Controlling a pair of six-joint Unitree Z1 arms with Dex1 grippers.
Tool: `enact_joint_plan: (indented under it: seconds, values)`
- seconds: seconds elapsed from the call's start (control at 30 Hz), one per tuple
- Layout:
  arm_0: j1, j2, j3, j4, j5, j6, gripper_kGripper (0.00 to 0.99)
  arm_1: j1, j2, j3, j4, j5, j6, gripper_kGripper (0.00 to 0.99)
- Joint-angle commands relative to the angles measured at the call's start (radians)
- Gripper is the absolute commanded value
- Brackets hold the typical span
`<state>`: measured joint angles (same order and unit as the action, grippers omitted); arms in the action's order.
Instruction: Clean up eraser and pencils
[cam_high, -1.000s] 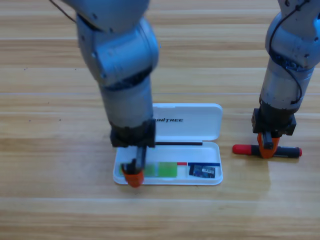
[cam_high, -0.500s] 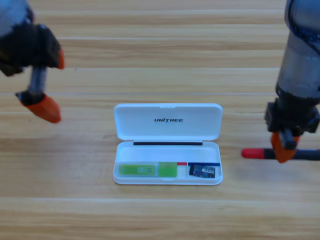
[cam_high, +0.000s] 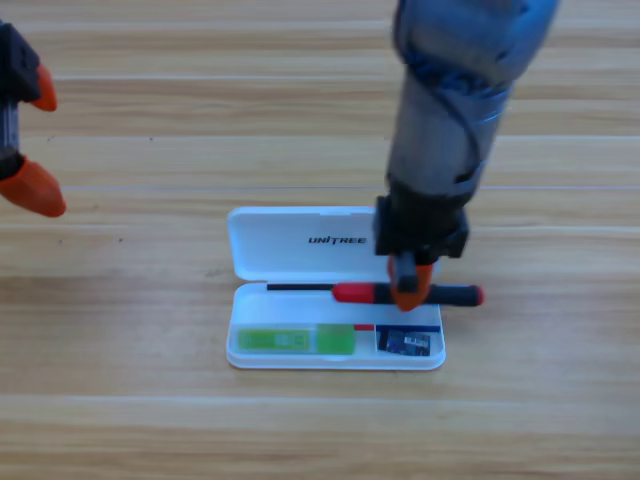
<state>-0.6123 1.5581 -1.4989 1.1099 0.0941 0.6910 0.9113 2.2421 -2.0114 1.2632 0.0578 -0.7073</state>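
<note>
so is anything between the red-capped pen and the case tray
Nothing visible does. The right gripper holds the pen level over the tray's back edge. The green pen and eraser lie along the tray's front, with bare room behind them. The left gripper waits at the left edge.

A white case (cam_high: 270, 245) with dark lettering on its lid sits on a light wooden table (cam_high: 120, 400) with streaked grain, holding a light green pencil (cam_high: 295, 340) and a dark blue-black eraser (cam_high: 407, 343) with a pale label, while a black, red-capped pencil (cam_high: 360, 293) crosses its right end beneath the right gripper's (cam_high: 408, 290) orange jaws.
</note>
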Motion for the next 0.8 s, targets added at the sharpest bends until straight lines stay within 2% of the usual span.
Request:
enact_joint_plan:
  seconds: [0.03, 0.17, 0.4, 0.8]
  values:
    - [0.02, -0.026, 0.048, -0.007, -0.01, -0.018, 0.99, 0.047, 0.159, -0.096, 0.024, -0.004, 0.012, 0.0]
    - [0.02, -0.033, 0.062, -0.008, -0.01, -0.018, 0.99, 0.047, 0.214, -0.179, 0.041, -0.03, 0.017, 0.0]
    - [0.02, -0.039, 0.074, -0.012, -0.008, -0.016, 0.99, 0.047, 0.254, -0.236, 0.044, -0.05, 0.017, 0.0]
    - [0.02, -0.038, 0.098, -0.035, -0.008, -0.016, 0.99, 0.047, 0.261, -0.251, 0.045, -0.072, 0.02, 0.0]
